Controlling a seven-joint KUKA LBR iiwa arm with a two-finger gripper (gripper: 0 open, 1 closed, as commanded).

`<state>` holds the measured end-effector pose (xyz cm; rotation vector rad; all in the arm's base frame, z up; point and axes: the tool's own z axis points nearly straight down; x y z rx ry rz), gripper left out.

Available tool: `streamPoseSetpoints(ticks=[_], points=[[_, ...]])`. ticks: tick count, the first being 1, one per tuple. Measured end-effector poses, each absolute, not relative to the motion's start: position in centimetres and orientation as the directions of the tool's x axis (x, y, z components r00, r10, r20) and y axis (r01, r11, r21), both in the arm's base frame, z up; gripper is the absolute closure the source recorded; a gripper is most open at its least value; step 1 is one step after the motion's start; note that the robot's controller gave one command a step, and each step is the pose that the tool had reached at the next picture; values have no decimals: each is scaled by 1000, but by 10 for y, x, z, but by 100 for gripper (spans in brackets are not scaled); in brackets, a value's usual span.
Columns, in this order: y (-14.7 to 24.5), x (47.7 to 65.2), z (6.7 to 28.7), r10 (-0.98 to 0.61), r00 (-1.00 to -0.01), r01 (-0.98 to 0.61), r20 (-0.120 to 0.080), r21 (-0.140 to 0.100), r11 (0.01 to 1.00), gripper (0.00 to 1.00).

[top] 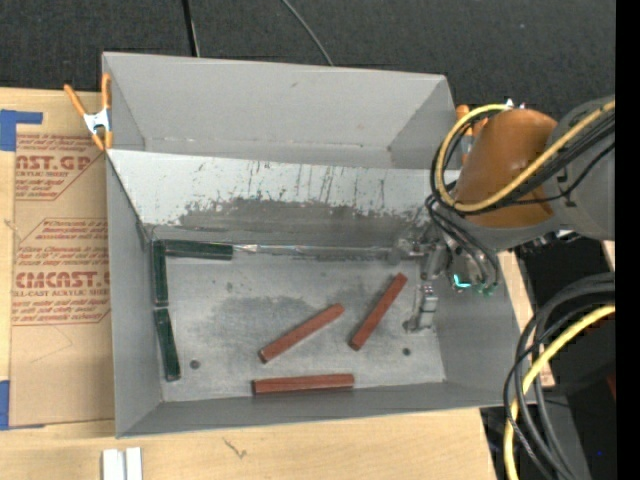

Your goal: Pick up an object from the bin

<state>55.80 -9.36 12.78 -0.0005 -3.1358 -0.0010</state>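
Arm bent, claw pointing downward.

Hand too small for detail

Your widest bare floor in the bin lies left of centre, between the dark green bars hugging the left wall and the long slanted red-brown bar; narrow lane between that and the shorter slanted bar; flat red-brown bar along the near wall; your gripper hemmed between shorter bar and right wall
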Motion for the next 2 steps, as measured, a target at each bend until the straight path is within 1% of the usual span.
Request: streamPoseSetpoints(ticks=[1, 2], points=[[-93, 560, 132, -1, -1000, -1, -1, 0, 1000, 0], [-69, 553, 70, -356, -935, -356, 0, 1, 935, 100]])
